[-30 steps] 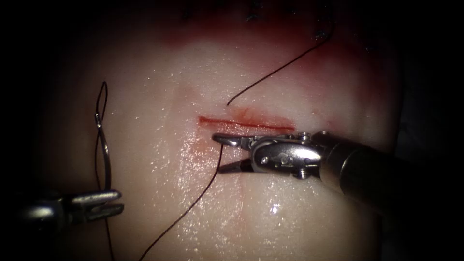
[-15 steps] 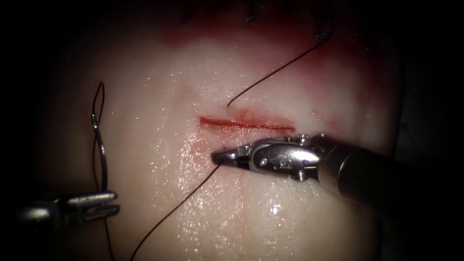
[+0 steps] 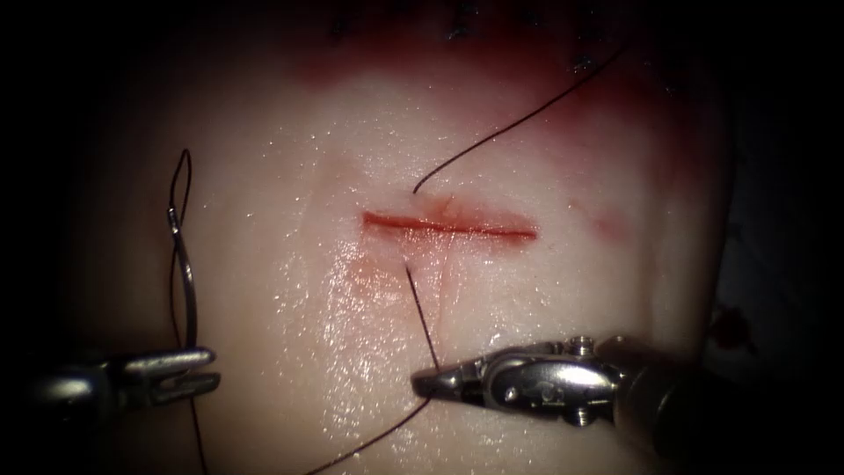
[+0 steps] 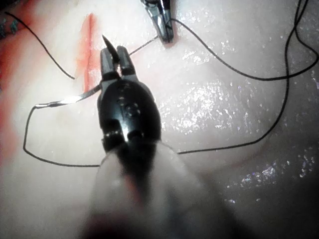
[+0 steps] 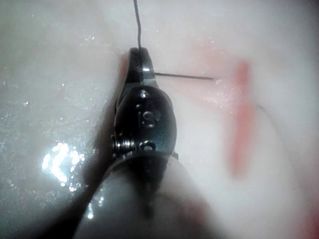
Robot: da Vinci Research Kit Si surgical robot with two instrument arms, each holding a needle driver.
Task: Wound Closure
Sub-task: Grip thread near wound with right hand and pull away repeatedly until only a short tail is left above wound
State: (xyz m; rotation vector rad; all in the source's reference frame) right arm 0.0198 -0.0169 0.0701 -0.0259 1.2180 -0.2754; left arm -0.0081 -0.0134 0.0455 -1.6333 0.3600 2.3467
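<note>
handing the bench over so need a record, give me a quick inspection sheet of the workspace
surface: pale wet tissue with a straight red cut; red fluid along its far part
job's things: curved steel needle out of the tissue, left of the cut; thin dark thread leaves the tissue just below the cut, a free end lies above it
clutter: nothing seen
grippers: left tool holds the needle near its pointed end; right tool shut on the thread
cables: nothing seen
surroundings: dark, a dark red stain right of the tissue
</note>
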